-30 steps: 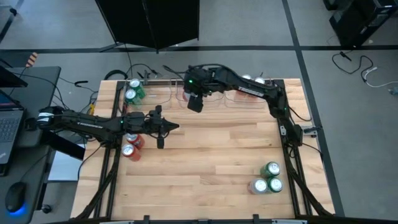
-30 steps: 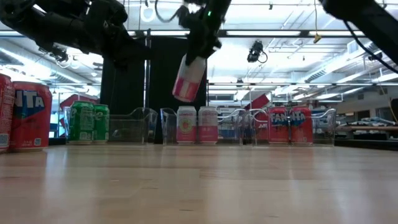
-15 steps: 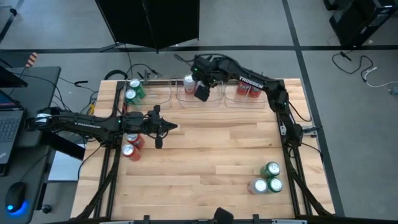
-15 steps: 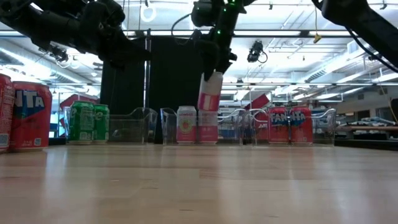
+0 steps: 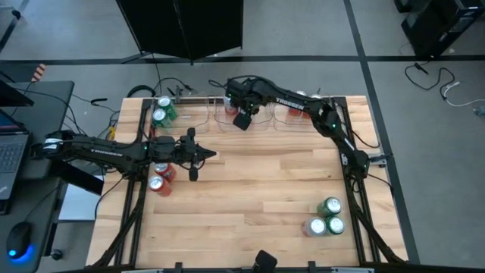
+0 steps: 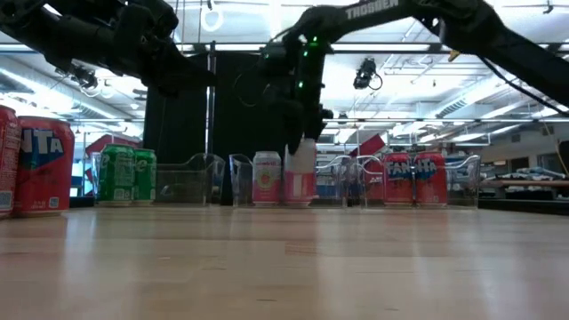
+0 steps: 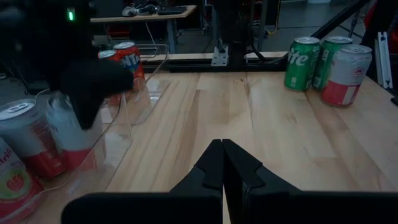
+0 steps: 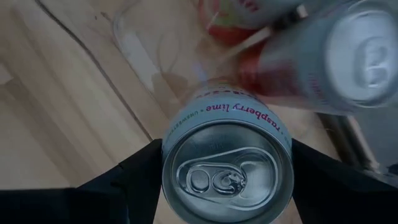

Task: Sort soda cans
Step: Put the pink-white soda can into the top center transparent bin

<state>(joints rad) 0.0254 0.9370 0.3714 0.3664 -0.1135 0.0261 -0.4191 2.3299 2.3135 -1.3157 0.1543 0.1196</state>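
Lowered since the earlier frame, the right gripper [image 5: 242,119] pinched a silver-white can [image 8: 227,163] into the middle tray [image 6: 242,169]; five cans remained loose on the worktop [image 5: 258,189].

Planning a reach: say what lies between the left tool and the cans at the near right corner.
Nothing: bare table runs from the left tool to those cans, plain in the high view.
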